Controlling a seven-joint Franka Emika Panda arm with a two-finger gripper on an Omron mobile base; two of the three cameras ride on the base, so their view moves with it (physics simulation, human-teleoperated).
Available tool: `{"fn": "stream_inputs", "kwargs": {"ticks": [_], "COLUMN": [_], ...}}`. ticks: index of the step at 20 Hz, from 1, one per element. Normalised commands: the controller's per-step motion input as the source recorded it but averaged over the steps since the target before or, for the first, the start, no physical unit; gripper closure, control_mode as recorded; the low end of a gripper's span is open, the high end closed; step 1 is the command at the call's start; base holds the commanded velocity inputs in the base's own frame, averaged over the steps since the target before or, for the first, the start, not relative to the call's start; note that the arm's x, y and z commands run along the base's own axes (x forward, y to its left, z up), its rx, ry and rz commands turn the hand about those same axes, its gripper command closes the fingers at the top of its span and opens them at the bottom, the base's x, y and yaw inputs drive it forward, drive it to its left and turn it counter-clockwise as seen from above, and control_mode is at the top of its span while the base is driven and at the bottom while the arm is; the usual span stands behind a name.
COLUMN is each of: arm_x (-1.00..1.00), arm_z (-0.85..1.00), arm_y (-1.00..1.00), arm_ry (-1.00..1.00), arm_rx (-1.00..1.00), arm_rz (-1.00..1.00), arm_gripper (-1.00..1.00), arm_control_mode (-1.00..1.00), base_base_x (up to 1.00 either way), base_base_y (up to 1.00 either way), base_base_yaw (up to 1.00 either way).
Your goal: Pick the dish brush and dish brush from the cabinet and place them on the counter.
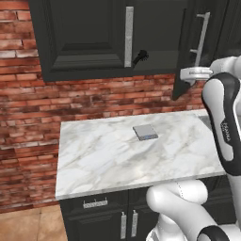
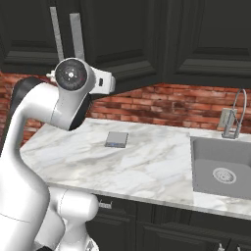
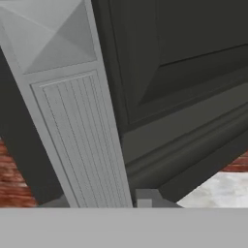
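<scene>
Black on black, the dark brush (image 1: 140,57) is hard to pick out. It lies at the front lip of the cabinet (image 1: 84,37) shelf, left of the open door (image 1: 186,56) and level with its lower part. Its long axis seems to slant out toward the room, though it is too small to be sure. The cream brush cannot be made out in the dark shelf.

The gripper (image 3: 99,199) sits hard against the open door's bar handle (image 3: 72,126). The ribbed silver bar runs down between the finger tips. Whether the jaws are clamped on it or merely flank it cannot be told.

From there the brush lies to the left of the open door and deeper in, so the claw will probably need to back off the bar and swing left round the door's edge.

Room is tight: the shut door bounds the gap on the far side from the open door. Below the open door, the counter (image 1: 103,160) offers broad bare marble, with only a grey pad (image 1: 145,132) down to its left.
</scene>
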Motion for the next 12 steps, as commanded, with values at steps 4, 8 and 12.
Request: {"fn": "stream_inputs", "kwargs": {"ticks": [4,8,12], "arm_x": [-0.17,-0.18,-0.13], "arm_z": [-0.08,-0.09,-0.1], "arm_y": [-0.37,-0.39,-0.38], "arm_ry": [-0.01,-0.01,0.0], "arm_rx": [0.01,0.01,0.02], "arm_rz": [0.03,0.03,0.03], "arm_gripper": [1.0,1.0,1.0], "arm_control_mode": [-1.0,-1.0,-1.0], "base_base_x": [0.0,0.0,0.0], "base_base_y": [0.0,0.0,0.0], "base_base_yaw": [0.0,0.0,0.0]}}
